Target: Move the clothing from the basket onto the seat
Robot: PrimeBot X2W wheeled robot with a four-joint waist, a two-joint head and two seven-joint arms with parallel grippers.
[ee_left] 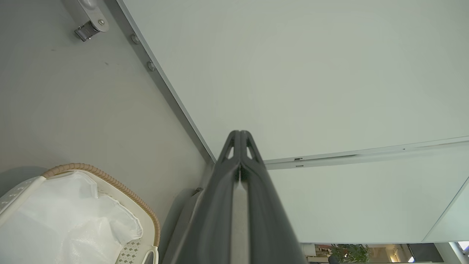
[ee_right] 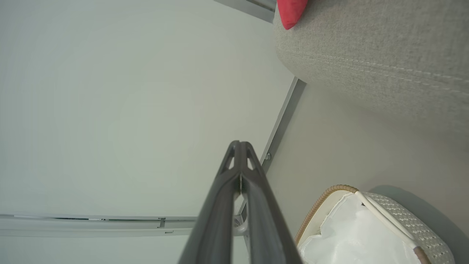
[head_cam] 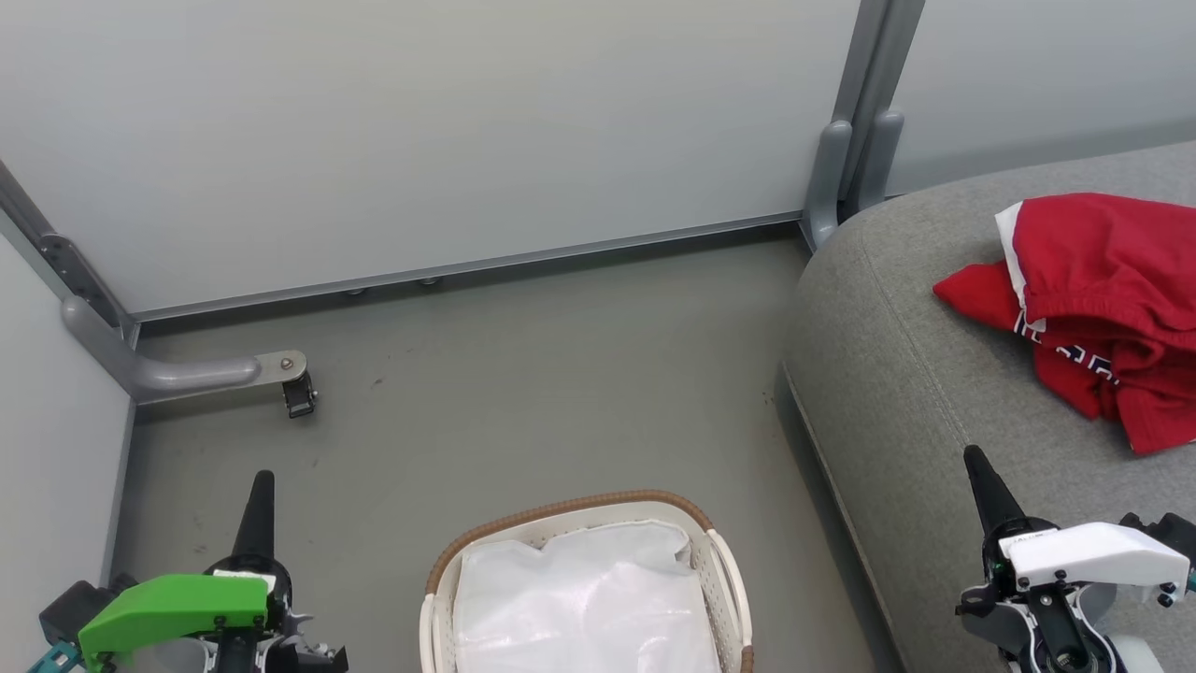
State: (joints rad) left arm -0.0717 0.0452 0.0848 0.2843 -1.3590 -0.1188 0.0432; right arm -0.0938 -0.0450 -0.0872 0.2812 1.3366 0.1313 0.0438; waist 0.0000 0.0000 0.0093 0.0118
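Note:
The red clothing (head_cam: 1093, 299) lies crumpled on the grey seat (head_cam: 916, 393) at the right of the head view; a red corner of the clothing (ee_right: 291, 11) also peeks in at the top of the right wrist view on the seat (ee_right: 373, 47). The white basket (head_cam: 719, 561) with a brown rim stands on the floor at the bottom centre, holding a white liner. My left gripper (head_cam: 262, 481) is shut and empty, left of the basket (ee_left: 110, 183). My right gripper (head_cam: 975, 460) is shut and empty, above the seat's front part, right of the basket (ee_right: 329, 194).
Pale partition walls (head_cam: 420, 121) enclose the grey floor (head_cam: 523, 374) at the back and left. A grey bracket foot with a small black caster (head_cam: 299, 397) sits near the left wall. A metal post (head_cam: 855, 140) stands by the seat's back corner.

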